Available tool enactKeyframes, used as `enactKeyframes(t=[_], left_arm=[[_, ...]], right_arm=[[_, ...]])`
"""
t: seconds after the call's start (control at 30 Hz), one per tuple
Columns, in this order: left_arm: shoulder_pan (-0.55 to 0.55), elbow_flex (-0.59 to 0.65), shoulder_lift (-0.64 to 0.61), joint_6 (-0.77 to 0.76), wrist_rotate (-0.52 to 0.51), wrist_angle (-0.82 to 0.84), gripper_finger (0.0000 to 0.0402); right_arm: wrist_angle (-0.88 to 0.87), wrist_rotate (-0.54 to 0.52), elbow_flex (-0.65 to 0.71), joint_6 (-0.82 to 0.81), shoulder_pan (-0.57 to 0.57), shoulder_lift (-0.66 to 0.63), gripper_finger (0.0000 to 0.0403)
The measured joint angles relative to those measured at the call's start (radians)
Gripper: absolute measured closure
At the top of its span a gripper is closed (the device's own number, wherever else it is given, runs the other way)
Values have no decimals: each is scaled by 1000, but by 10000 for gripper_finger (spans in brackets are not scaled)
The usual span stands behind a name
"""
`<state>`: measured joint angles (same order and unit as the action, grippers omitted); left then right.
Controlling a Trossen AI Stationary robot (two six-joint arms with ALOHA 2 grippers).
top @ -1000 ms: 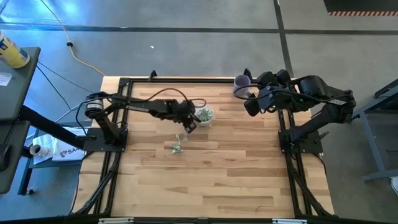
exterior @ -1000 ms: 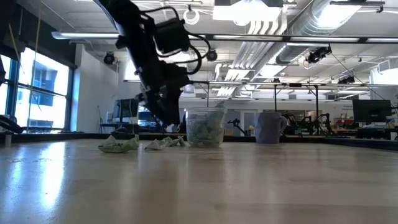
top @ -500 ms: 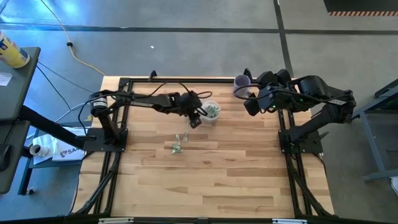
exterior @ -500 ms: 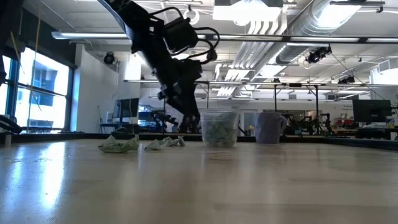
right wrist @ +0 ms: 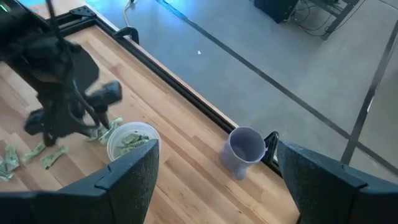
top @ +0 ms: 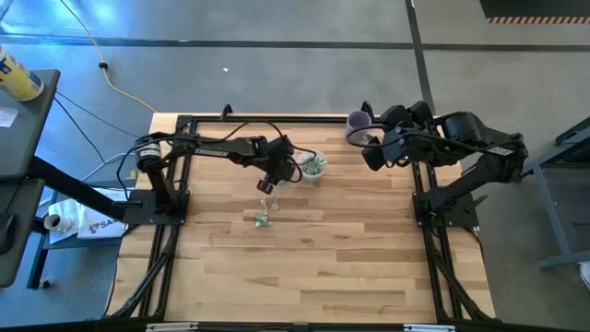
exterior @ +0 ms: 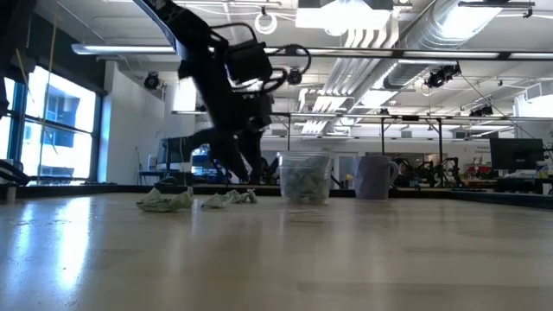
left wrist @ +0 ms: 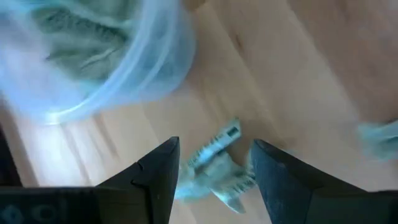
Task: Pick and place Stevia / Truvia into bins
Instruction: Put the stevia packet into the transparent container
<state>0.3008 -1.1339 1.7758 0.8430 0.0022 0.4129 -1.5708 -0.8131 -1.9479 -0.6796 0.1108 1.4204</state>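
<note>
I see the clear plastic cup (top: 314,166) standing upright on the wooden table (top: 323,249), holding pale green and white Stevia packets (right wrist: 130,140). More crumpled packets (top: 262,218) lie loose beside it. My left gripper (left wrist: 211,168) hangs spread above one loose packet (left wrist: 214,168); its print is unreadable. My right gripper (right wrist: 217,180) waits spread near the purple cup (right wrist: 241,150).

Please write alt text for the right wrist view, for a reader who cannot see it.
The left hand hangs open over packets beside the clear cup, which holds more packets. A purple cup stands at the table's edge.
</note>
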Motion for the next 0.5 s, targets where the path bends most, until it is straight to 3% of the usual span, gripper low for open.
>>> enactKeyframes(t=[0.1,0.33,0.5], left_arm=[[4,3,39,98,-1,-39,170],[16,3,97,97,9,-73,172],[15,1,112,59,14,-67,233]], right_arm=[[0,1,0,-4,0,0,89],[0,1,0,-17,0,0,89],[0,-7,0,-14,0,0,89]])
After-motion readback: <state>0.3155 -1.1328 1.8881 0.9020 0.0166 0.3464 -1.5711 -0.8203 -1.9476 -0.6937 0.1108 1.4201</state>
